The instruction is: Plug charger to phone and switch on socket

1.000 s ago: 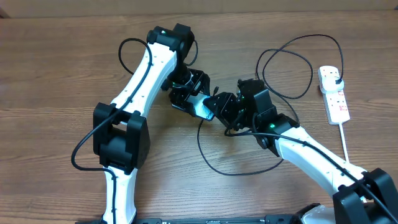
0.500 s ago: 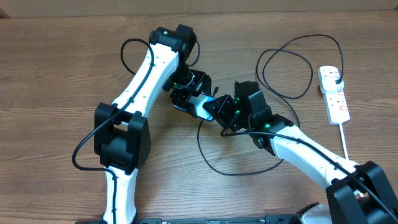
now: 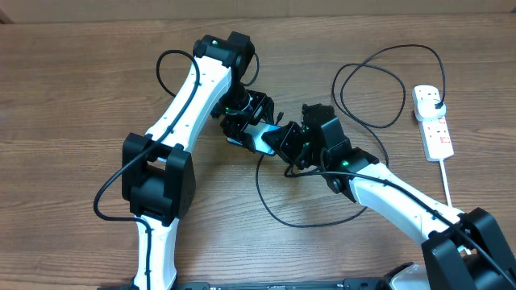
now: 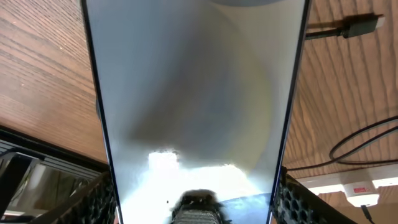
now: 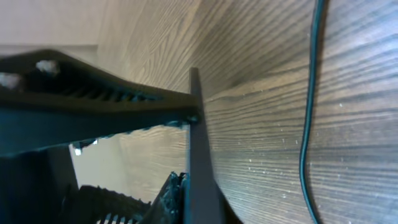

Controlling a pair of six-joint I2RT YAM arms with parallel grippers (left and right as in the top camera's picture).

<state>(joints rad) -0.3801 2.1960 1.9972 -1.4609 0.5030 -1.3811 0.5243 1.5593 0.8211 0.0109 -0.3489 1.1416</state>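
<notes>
Wood table [image 3: 72,89]: L end effector [image 3: 248,127] grips phone [image 4: 196,93]; R end effector [image 3: 283,138] closed

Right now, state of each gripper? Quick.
Left gripper: closed on the phone, clamping its long side edges.
Right gripper: closed; cannot tell whether it holds anything.

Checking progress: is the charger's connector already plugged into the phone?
No, the connector sits free beyond the edge of the phone, its tip uncovered.
</notes>
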